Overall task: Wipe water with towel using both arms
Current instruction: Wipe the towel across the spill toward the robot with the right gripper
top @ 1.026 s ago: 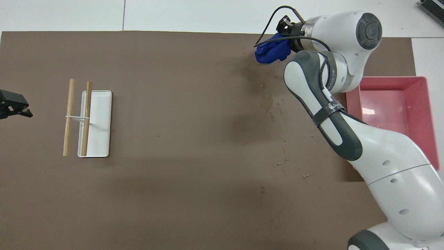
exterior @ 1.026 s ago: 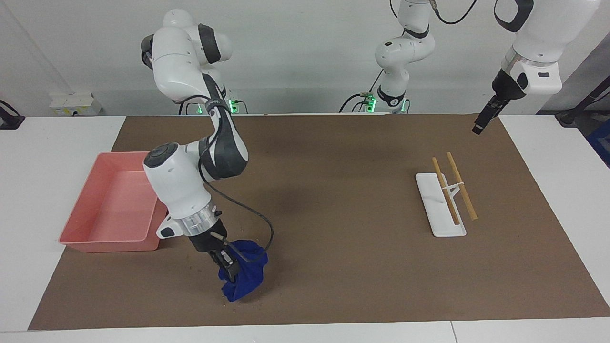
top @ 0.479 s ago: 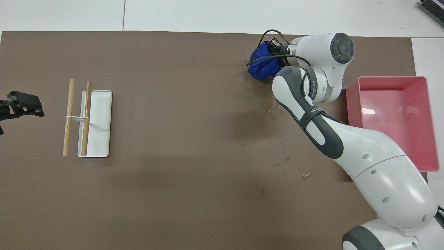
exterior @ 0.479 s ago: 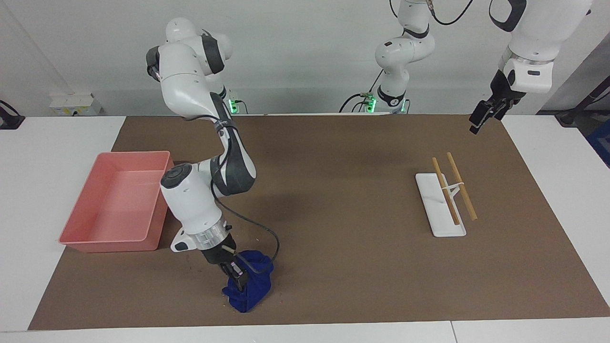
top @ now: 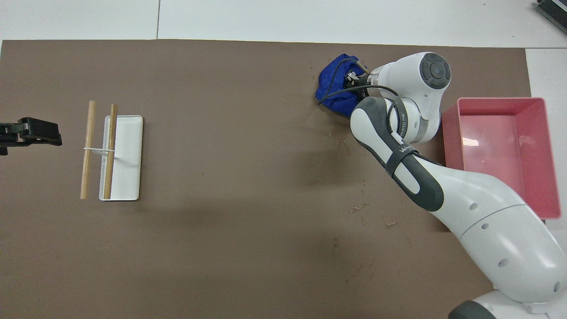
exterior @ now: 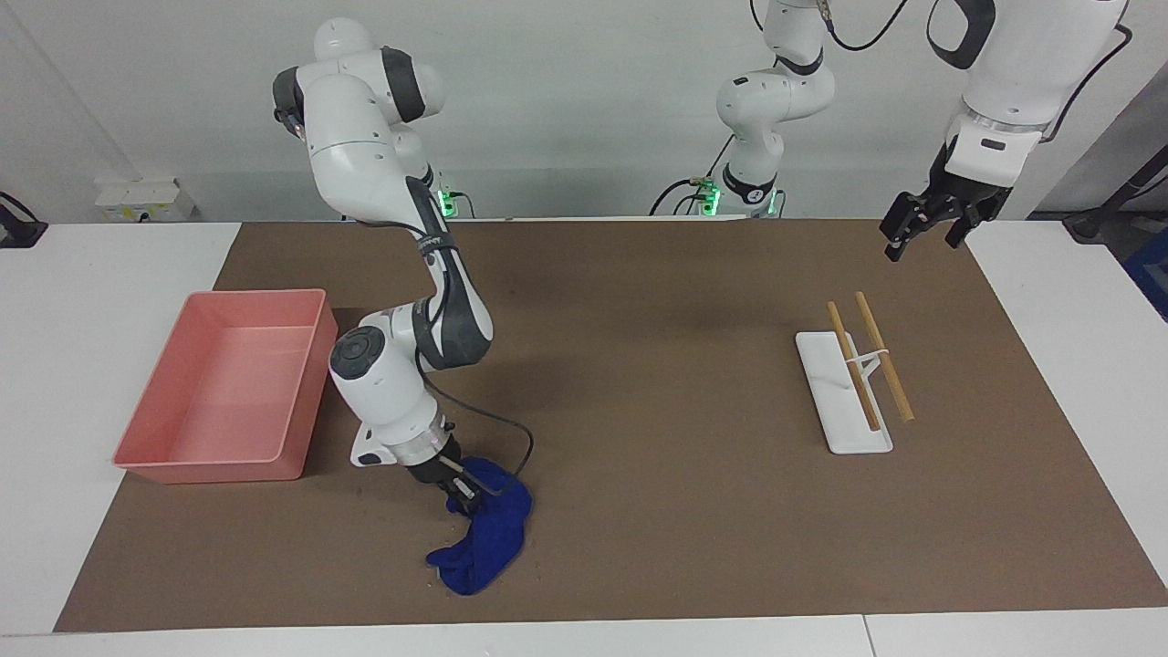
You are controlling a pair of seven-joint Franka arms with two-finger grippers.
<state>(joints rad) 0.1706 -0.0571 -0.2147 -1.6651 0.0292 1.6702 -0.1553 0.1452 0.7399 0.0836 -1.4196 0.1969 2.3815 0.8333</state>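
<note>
The blue towel (exterior: 484, 534) lies bunched on the brown mat (exterior: 639, 365), beside the pink bin and farther from the robots than it. My right gripper (exterior: 461, 488) is shut on the towel's upper fold and presses it onto the mat; it also shows in the overhead view (top: 352, 79) on the towel (top: 332, 86). Faint water droplets (top: 341, 142) lie just nearer to the robots than the towel, with more drops (top: 363, 208) nearer still. My left gripper (exterior: 923, 239) is open and empty, up in the air over the mat's edge at the left arm's end, also seen in the overhead view (top: 31, 133).
An empty pink bin (exterior: 301, 383) stands at the right arm's end, close to the right arm's elbow. A white tray (exterior: 826, 365) bearing two wooden sticks (exterior: 883, 356) lies toward the left arm's end, under and farther out than the left gripper.
The right gripper has dragged the towel toward the robots, over part of the damp patch, and the towel has spread out. The left gripper has turned and shifted slightly toward the table's middle.
</note>
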